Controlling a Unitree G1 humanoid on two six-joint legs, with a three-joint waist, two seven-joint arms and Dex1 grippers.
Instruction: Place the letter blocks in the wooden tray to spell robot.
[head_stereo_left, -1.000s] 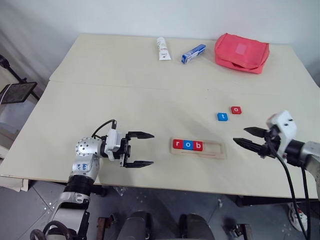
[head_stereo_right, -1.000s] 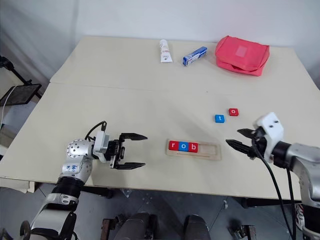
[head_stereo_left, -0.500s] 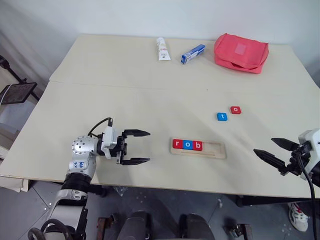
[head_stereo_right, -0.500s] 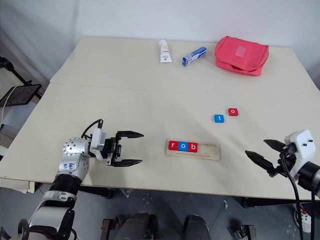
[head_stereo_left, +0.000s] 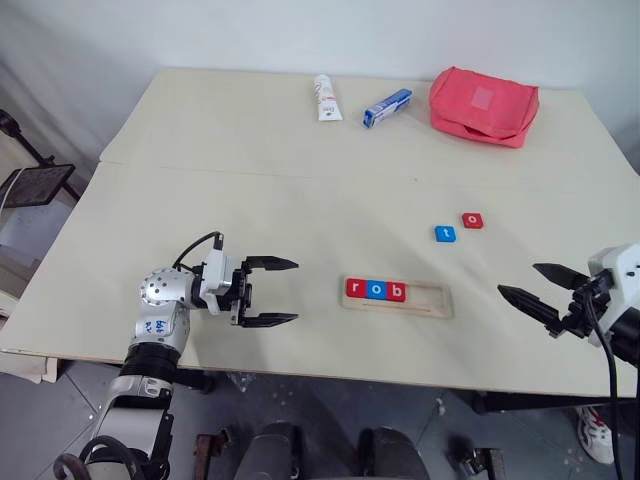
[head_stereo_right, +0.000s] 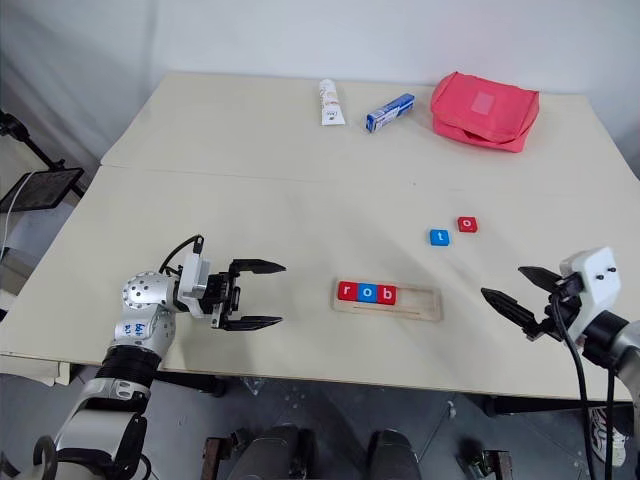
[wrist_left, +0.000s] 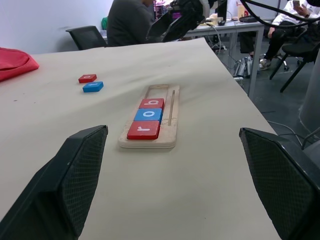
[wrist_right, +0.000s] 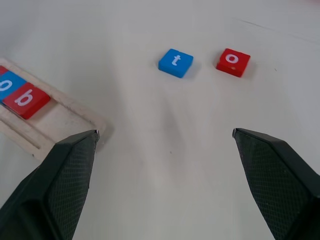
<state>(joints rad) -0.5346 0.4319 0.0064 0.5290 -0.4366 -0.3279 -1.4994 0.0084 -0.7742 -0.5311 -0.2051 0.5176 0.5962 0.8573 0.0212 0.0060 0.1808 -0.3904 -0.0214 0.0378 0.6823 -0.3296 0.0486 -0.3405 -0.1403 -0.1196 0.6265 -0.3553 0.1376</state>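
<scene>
Tray (head_stereo_left: 397, 297) near table's (head_stereo_left: 230, 200) front edge holds r, o, b; both grippers (head_stereo_left: 272, 291) (head_stereo_left: 530, 285) gape empty.

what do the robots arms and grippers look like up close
The left gripper has two slim black pointed fingers on a white and black mount, behind it a round silver wrist joint with a blue marking and a looping black cable. The right gripper has the same black fingers, a white housing and black cables. Finger pads are finely cross-hatched.

three blocks (head_stereo_left: 376, 290) in tray (head_stereo_left: 428, 301); two (head_stereo_left: 458, 227) behind it.
</scene>
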